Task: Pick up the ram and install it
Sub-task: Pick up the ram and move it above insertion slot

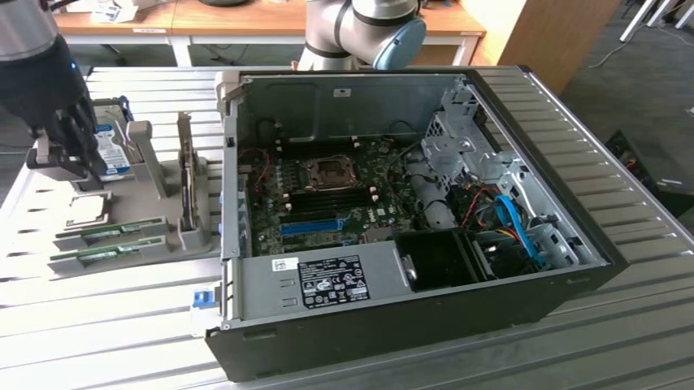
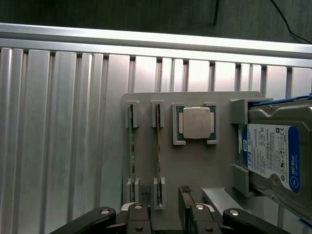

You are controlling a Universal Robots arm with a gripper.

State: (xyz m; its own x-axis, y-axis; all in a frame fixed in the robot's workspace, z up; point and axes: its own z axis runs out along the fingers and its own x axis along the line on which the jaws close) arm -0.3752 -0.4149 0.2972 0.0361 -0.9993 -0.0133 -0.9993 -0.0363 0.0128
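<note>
Two green ram sticks stand on edge in slots of a grey holder plate (image 2: 195,165). One ram (image 2: 158,146) lies in line with the gap between my fingers; the other ram (image 2: 131,146) is beside it. In the exterior view the same sticks (image 1: 110,233) (image 1: 103,256) sit at the left of the computer case. My gripper (image 2: 163,214) (image 1: 67,166) hovers above the holder, open, with nothing between its fingers (image 2: 187,207).
A square silver processor (image 2: 196,123) and a blue-labelled hard drive (image 2: 270,156) share the holder. The open computer case (image 1: 434,301) lies on the exterior view's right, with the motherboard (image 1: 325,191), cables and drive cage inside. All of it rests on a ribbed metal table (image 1: 97,325).
</note>
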